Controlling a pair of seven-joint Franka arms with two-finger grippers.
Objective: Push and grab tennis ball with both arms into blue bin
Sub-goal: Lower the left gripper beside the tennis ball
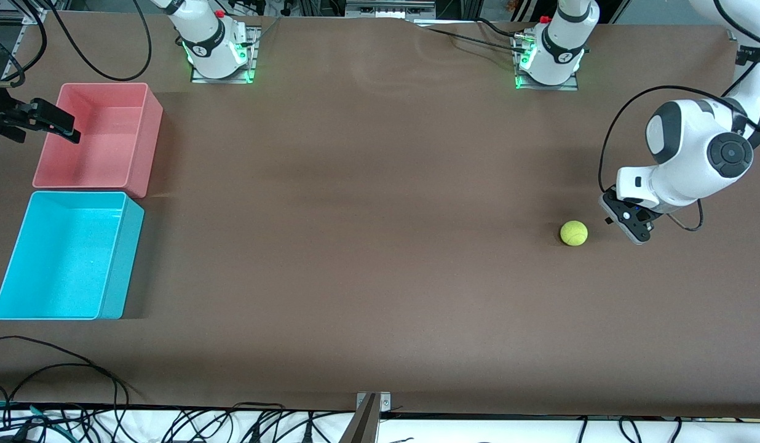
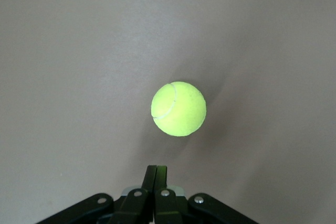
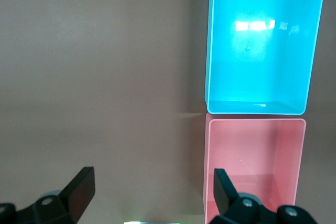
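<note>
The large rectangular cyan plastic bin [image 1: 66, 255] sits nearest the front camera at the right arm's end of the table, touching the pink plastic tub [image 1: 97, 135] just farther off. The small fuzzy yellow-green tennis ball [image 1: 573, 233] rests on the brown table [image 1: 368, 246] toward the left arm's end, well apart from both tubs. The left gripper [image 1: 629, 223] is in the air above and to one side of it, its 2 fingers [image 2: 156, 182] pressed together, probably as a blunt pusher. The right gripper [image 1: 45, 121] waits over the pink tub's edge, fingers [image 3: 80, 190] spread wide, likely to catch the ball.
</note>
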